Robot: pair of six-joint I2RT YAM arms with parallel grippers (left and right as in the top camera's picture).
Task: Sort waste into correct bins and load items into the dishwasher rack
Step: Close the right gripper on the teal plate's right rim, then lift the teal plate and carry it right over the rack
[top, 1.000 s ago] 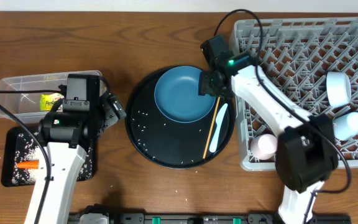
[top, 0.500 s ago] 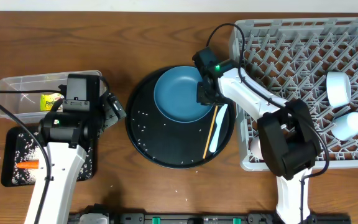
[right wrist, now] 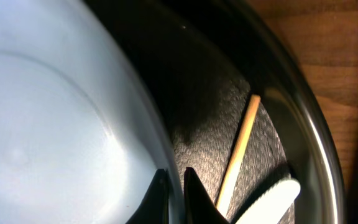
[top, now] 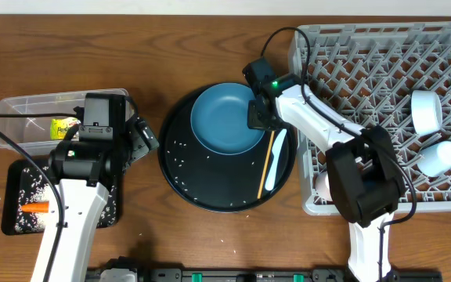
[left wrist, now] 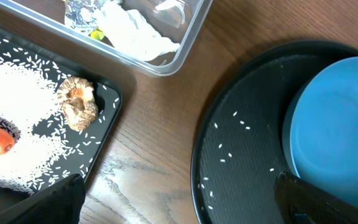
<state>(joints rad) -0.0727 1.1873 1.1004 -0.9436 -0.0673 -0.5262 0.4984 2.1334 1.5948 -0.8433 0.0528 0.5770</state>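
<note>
Right fingers (right wrist: 196, 200) pinch plate (right wrist: 55, 124) rim — left fingers (left wrist: 50, 204) wide apart

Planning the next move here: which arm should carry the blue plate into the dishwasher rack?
Right. The right claw is shut on the blue plate, beside the rack; the left claw hangs open near the clear tub.

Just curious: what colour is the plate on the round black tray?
The plate is plain blue, clearest in the overhead view.
</note>
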